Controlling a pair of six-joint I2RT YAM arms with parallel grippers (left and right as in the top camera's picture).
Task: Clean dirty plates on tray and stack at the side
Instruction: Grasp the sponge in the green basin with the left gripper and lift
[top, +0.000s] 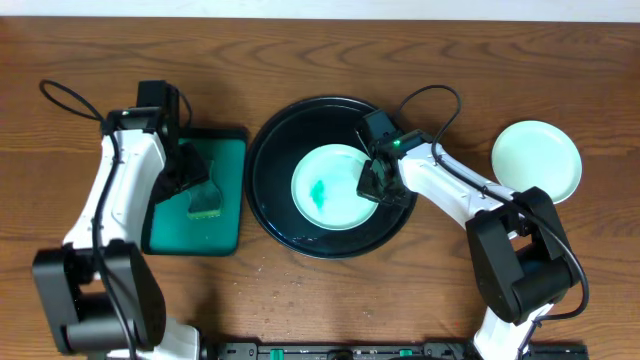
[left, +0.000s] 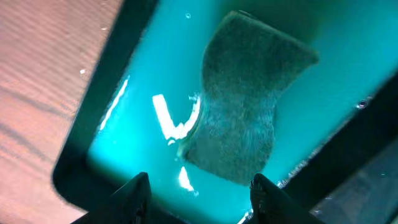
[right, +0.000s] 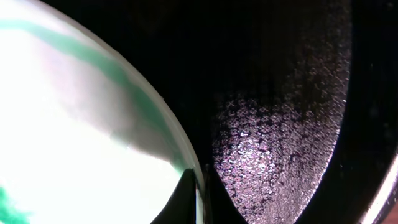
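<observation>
A pale mint-green plate (top: 334, 186) with a teal smear lies in the big round black tray (top: 272, 170). My right gripper (top: 376, 183) is shut on the plate's right rim; in the right wrist view the fingers (right: 200, 198) pinch the rim of the plate (right: 74, 143) over the tray's black floor (right: 273, 124). A clean mint-green plate (top: 536, 160) lies on the table at the right. A third plate is not in view. My left gripper (top: 196, 188) is open above a grey-green sponge (left: 249, 118) in the rectangular green tray (left: 130, 137).
The rectangular green tray (top: 228, 215) with a black rim sits left of the round tray, holding the sponge (top: 204, 203). Cables loop off both arms. Bare wooden table lies around the trays.
</observation>
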